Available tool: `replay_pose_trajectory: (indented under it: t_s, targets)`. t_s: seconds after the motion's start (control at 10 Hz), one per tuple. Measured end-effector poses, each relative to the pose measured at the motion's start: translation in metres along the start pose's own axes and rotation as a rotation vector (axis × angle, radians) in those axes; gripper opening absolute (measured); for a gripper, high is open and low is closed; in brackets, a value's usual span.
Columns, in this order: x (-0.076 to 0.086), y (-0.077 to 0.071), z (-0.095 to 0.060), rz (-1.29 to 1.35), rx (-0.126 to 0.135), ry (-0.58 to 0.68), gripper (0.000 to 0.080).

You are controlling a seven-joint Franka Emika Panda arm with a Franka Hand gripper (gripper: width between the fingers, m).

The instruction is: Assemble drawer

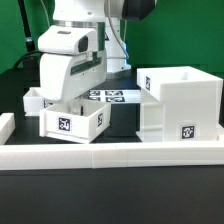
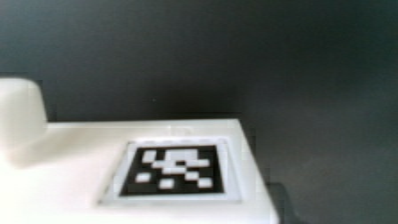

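A small white tray (image 1: 72, 121) with a square tag on its front stands just behind the border wall, left of centre in the exterior view. My gripper (image 1: 68, 100) reaches down into it from above and is shut on its wall. My fingertips are hidden by the tray. In the wrist view the tray's tagged wall (image 2: 71, 160) fills the near part, blurred and very close. A rounded white part (image 2: 16, 120) shows at its side. A second tray (image 1: 34, 98) lies behind on the left. The tall casing (image 1: 180, 100) stands at the exterior view's right.
The long low white border wall (image 1: 110, 155) runs along the front. The marker board (image 1: 112, 96) lies flat on the dark table between the trays and the casing. Dark table (image 2: 267, 60) shows beyond the tray in the wrist view.
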State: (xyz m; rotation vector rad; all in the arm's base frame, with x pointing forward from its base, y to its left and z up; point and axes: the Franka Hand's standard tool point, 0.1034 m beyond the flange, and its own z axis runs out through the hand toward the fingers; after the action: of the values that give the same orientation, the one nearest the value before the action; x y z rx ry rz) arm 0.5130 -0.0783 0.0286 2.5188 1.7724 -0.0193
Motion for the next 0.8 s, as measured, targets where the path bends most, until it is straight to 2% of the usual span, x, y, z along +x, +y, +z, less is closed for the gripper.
replay_pose_trajectory:
  t_s: [0.2,0.3,0.8]
  targets:
    - [0.008,-0.001,-0.001,-0.121,0.001,-0.017,0.0042]
    - [0.012,-0.002,-0.002,-0.141,0.019,-0.023,0.0042]
    - [0.014,-0.005,0.004,-0.212,0.028,-0.029,0.0042]
